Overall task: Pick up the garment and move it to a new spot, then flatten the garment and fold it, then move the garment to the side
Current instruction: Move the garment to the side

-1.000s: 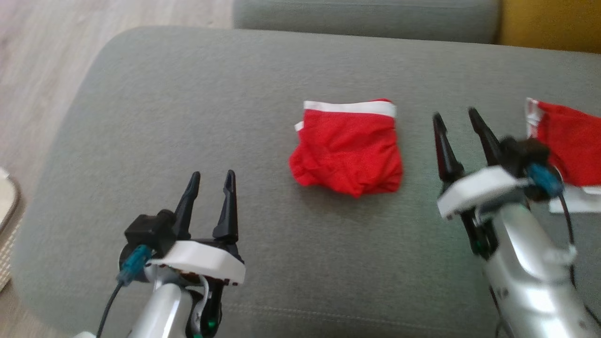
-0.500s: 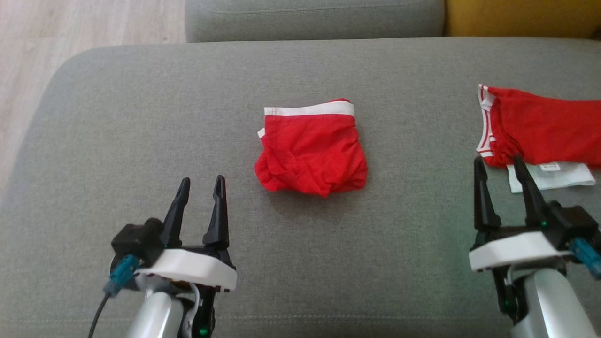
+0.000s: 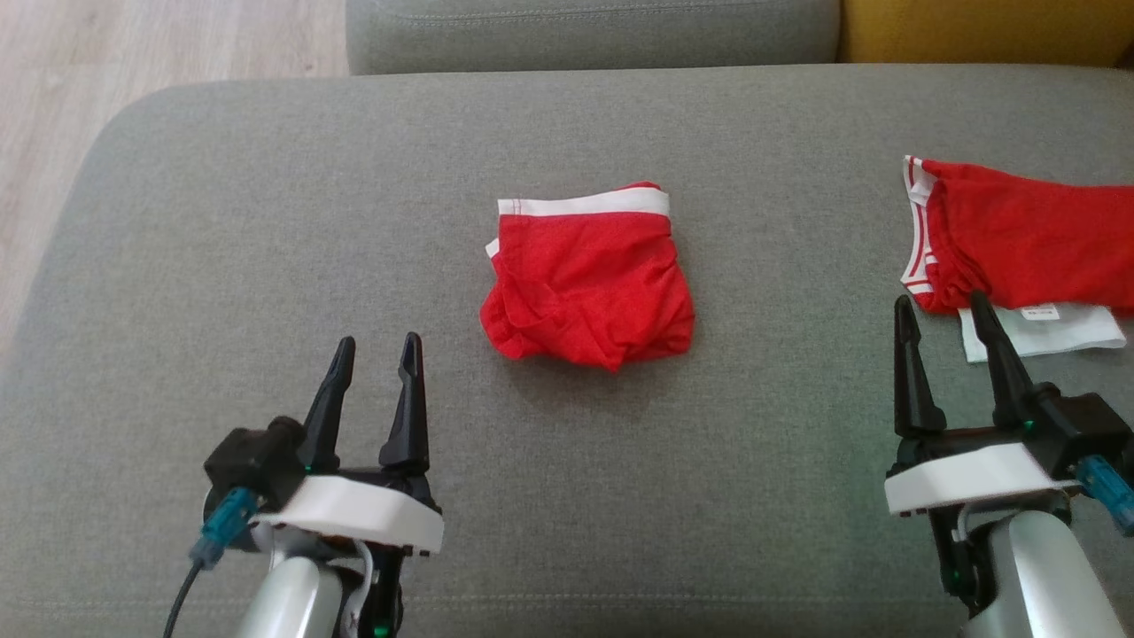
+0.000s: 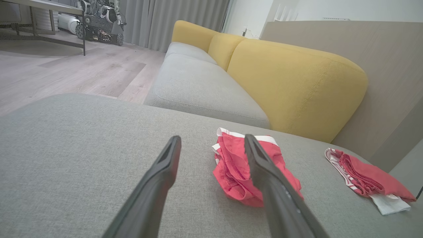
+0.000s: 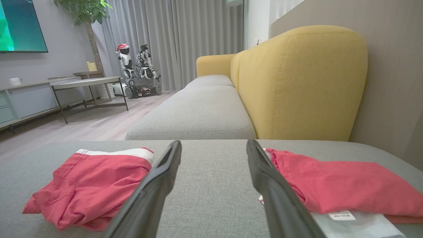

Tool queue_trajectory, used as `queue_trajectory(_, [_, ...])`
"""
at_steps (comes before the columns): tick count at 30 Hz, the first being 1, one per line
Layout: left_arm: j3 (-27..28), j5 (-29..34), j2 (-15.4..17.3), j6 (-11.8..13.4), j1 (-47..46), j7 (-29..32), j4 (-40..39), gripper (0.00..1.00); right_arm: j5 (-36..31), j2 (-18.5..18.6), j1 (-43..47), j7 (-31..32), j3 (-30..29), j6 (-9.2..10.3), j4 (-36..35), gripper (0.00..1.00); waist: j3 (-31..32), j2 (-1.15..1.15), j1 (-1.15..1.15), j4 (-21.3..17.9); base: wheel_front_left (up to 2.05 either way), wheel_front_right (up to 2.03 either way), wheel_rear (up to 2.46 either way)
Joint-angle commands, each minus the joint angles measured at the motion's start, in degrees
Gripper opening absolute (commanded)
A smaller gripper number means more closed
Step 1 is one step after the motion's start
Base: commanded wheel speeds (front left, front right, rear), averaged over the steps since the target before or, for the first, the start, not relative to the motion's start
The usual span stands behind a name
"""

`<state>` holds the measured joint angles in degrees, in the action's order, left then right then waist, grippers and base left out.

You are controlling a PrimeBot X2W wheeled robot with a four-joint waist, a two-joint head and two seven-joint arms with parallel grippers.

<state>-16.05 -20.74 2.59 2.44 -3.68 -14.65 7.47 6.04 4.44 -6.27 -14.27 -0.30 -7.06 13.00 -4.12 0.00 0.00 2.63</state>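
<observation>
The left gripper and right gripper hover low over the cushion, jaws apart and empty. The shorts lie bunched ahead of both: up and right of the left jaws, up and left of the right jaws, touching neither. Flanking it this way suits a two-sided pick-up. Another red piece lies flat just beyond the right jaws (probably folded and set aside, hence its place at the edge).

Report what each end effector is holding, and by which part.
Nothing is held. The left end effector and the right end effector are both open and empty, apart from the crumpled red garment at the middle of the grey cushion.
</observation>
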Motion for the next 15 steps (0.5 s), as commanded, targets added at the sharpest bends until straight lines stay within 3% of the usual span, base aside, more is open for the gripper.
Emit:
queue_trajectory(1, [2.0,0.7,0.3,-0.3,-1.5,-0.3,-2.1,1.0,-0.4,-0.1,-0.7,0.0,1.4,-0.43,-2.1,1.0,0.1,0.0,0.0,0.1,0.0,0.0,0.0])
queue_trajectory(15, [1.1,1.2,0.3,-0.2,-1.1,-0.3,-2.4,1.0,0.3,0.4,-0.6,1.3,2.8,-0.43,-1.8,1.0,-0.3,0.0,0.0,1.3,0.0,0.0,0.0])
